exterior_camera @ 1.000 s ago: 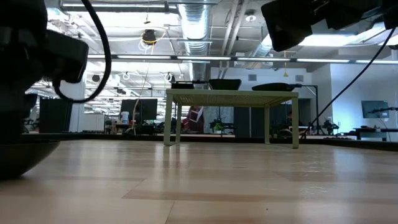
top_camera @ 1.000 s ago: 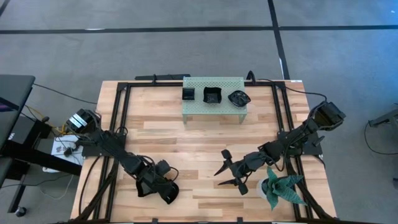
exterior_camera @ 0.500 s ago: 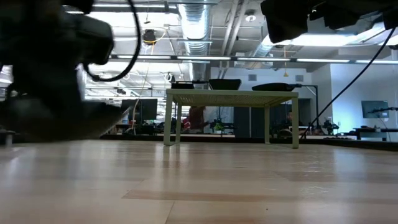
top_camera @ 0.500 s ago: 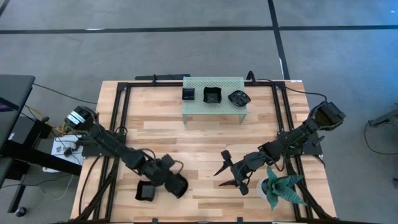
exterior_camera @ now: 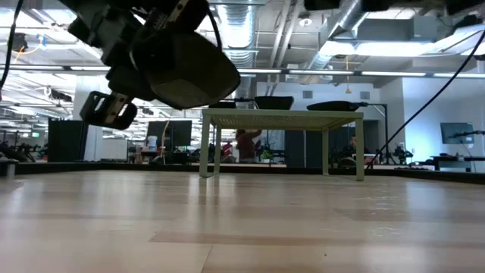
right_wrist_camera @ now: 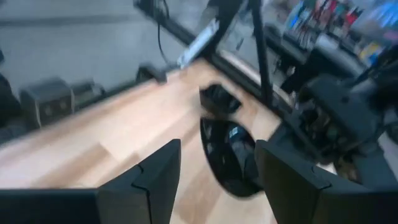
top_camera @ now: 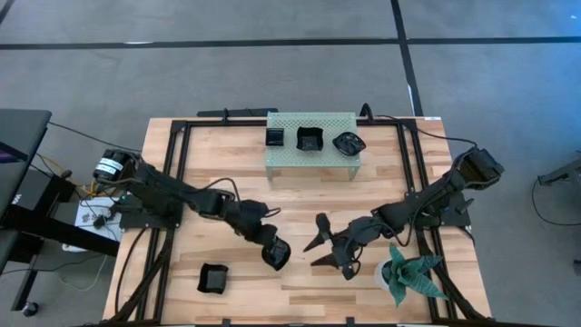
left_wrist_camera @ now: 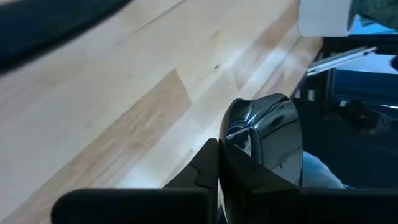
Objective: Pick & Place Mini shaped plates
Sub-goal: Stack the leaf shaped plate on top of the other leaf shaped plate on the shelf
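Note:
My left gripper [top_camera: 272, 251] is over the middle of the table, shut on a glossy black mini plate [left_wrist_camera: 267, 137], which the low view shows held high above the wood [exterior_camera: 189, 72]. My right gripper [top_camera: 320, 245] stands open just to its right, facing that plate [right_wrist_camera: 227, 152], with nothing between its fingers. A square black plate [top_camera: 212, 278] lies flat on the table near the front left. Three more black plates [top_camera: 310, 139] sit on the green perforated stand [top_camera: 313, 159] at the back. My left gripper pinches the plate by its rim [left_wrist_camera: 239, 146] between the two fingers [left_wrist_camera: 208, 171]. The fingers slant down from the table's left. The plate is lifted clear of the table and tilted, its underside toward the near edge.
A green spiky plant in a white pot [top_camera: 408, 277] stands at the front right, close to the right of my right gripper. Black frame rails [top_camera: 177, 173] run along the table's left and right sides. Bare wood lies between the stand and the grippers.
My left gripper has risen from the front left and swung toward the table's middle, carrying one plate clear of the wood. The square plate has stayed where it was. My right gripper has rolled about its own line and lifted slightly.

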